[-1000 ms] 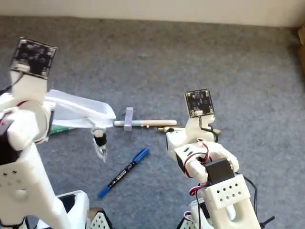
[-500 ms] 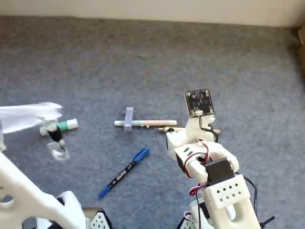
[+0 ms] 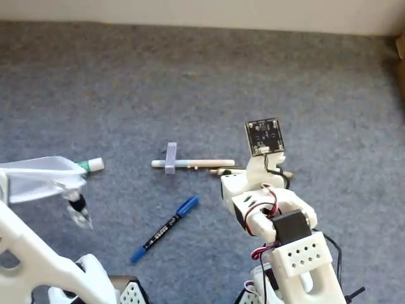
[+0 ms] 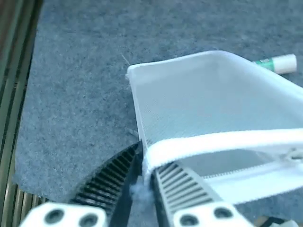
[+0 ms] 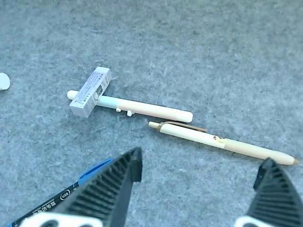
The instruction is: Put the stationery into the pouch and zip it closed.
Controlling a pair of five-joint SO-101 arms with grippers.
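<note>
Grey carpet covers the tabletop. At the left edge, the left claw (image 4: 142,163) pinches the rim of the white mesh pouch (image 3: 38,177), whose mouth gapes. A green-banded marker (image 3: 92,166) lies just beside it. In the middle, the right claw (image 5: 201,163) is spread over a cream pen (image 5: 222,142), beside a white stick (image 5: 147,108) and a block (image 5: 91,91). A blue marker (image 3: 166,229) lies nearer.

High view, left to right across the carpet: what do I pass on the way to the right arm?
pouch → green-and-white marker → blue marker → right arm. The eraser and cream pens overlap the blue marker's or the right arm's span, so they are left out.
</note>
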